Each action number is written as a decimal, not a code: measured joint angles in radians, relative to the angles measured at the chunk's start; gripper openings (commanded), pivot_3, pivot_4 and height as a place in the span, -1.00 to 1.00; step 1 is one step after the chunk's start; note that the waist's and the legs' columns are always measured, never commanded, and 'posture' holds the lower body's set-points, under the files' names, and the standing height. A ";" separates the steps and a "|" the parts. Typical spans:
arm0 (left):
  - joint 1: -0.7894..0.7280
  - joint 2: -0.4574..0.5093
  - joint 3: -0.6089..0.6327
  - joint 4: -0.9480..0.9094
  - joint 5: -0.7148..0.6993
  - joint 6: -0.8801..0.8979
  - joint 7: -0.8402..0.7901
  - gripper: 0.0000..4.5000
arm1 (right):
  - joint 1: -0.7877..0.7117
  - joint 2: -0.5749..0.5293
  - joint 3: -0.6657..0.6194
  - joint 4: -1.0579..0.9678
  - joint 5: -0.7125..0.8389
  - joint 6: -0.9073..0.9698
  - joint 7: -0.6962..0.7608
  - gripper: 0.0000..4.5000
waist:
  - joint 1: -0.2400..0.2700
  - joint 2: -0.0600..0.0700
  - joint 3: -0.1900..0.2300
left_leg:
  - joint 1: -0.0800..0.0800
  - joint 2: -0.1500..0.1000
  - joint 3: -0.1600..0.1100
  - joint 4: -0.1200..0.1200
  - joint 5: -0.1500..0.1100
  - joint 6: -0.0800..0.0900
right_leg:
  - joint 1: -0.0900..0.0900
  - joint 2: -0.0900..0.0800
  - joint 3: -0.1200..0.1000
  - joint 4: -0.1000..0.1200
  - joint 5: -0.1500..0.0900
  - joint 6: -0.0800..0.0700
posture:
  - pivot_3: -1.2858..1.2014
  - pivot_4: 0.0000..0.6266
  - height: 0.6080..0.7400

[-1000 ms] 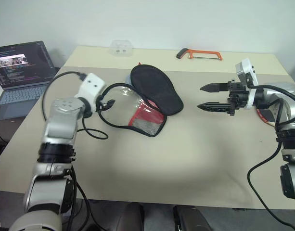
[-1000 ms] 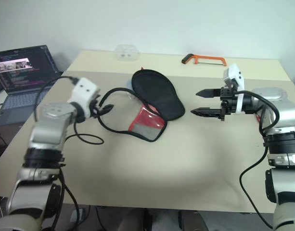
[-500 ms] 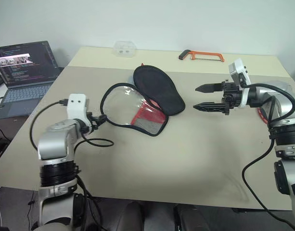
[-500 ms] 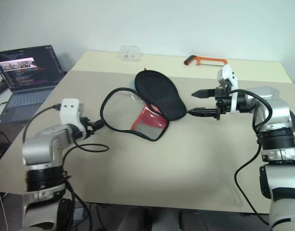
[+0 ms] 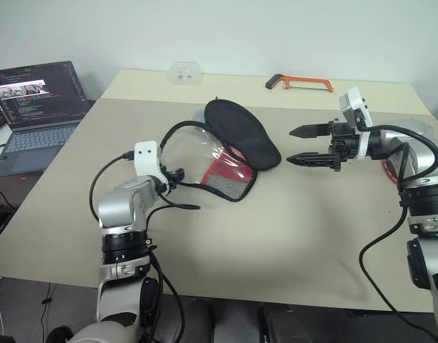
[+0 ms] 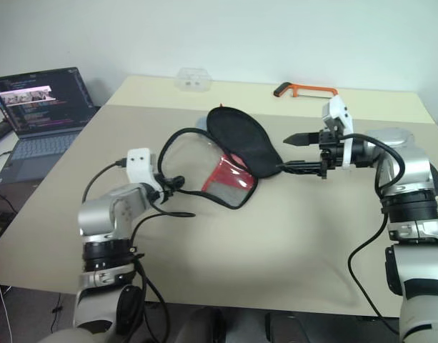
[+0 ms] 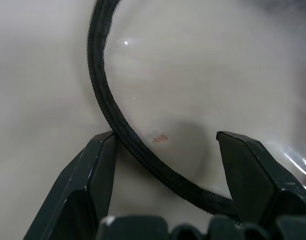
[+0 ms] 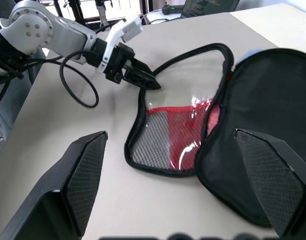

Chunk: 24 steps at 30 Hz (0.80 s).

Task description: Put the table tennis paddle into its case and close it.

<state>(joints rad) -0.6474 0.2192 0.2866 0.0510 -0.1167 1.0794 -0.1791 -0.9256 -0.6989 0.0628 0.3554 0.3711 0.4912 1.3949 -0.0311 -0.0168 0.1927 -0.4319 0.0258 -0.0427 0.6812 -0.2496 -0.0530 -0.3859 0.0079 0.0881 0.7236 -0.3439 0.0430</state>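
Note:
The case (image 5: 241, 134) lies open in the middle of the table, its black half at the back. Its clear flap (image 5: 197, 153) with the red mesh pocket (image 5: 226, 175) spreads toward me. My left gripper (image 5: 177, 174) is open at the flap's near-left edge. The black piping (image 7: 115, 127) runs between its jaws and touches one finger (image 7: 95, 165). My right gripper (image 5: 290, 146) hovers open just right of the black half, pointing at it. A red-rimmed dark shape (image 5: 388, 170), mostly hidden behind my right forearm, could be the paddle.
An open laptop (image 5: 36, 100) stands at the far left. A clear plastic box (image 5: 184, 71) and an orange hacksaw (image 5: 299, 82) lie along the table's back edge. My left arm's cable (image 5: 177, 206) loops on the table in front of the case.
My left arm swung in and down, its gripper moving right along the flap's edge. The case shifted a little to the right with it. The right gripper stayed put.

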 measured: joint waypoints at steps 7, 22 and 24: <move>0.003 -0.004 0.011 -0.005 -0.019 0.003 0.029 0.51 | 0.023 -0.014 -0.001 -0.038 0.003 0.018 -0.005 1.00 | -0.001 0.000 0.000 | 0.000 0.000 0.000 0.000 0.000 0.000 | 0.000 0.000 0.000 0.000 0.000 0.000 | 0.03 -0.52 1.00; 0.007 0.059 -0.073 -0.006 -0.039 -0.033 -0.007 -0.99 | 0.023 -0.006 -0.001 -0.040 0.004 0.024 -0.021 1.00 | 0.000 0.000 0.000 | 0.000 0.000 0.000 0.000 0.001 -0.001 | 0.000 0.000 0.000 0.000 0.000 0.000 | 0.03 -0.52 1.00; 0.006 0.112 -0.126 0.001 -0.036 -0.065 -0.053 -0.99 | 0.023 -0.006 -0.001 -0.040 0.004 0.024 -0.022 1.00 | -0.001 0.000 0.000 | 0.000 0.000 0.000 0.000 0.001 -0.001 | 0.000 0.000 0.000 -0.001 0.000 0.000 | 0.03 -0.52 1.00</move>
<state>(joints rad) -0.6415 0.3316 0.1606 0.0519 -0.1524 1.0141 -0.2319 -0.9029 -0.7045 0.0617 0.3155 0.3747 0.5154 1.3732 -0.0317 -0.0169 0.1926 -0.4318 0.0257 -0.0428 0.6808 -0.2489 -0.0543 -0.3857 0.0081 0.0882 0.7230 -0.3439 0.0430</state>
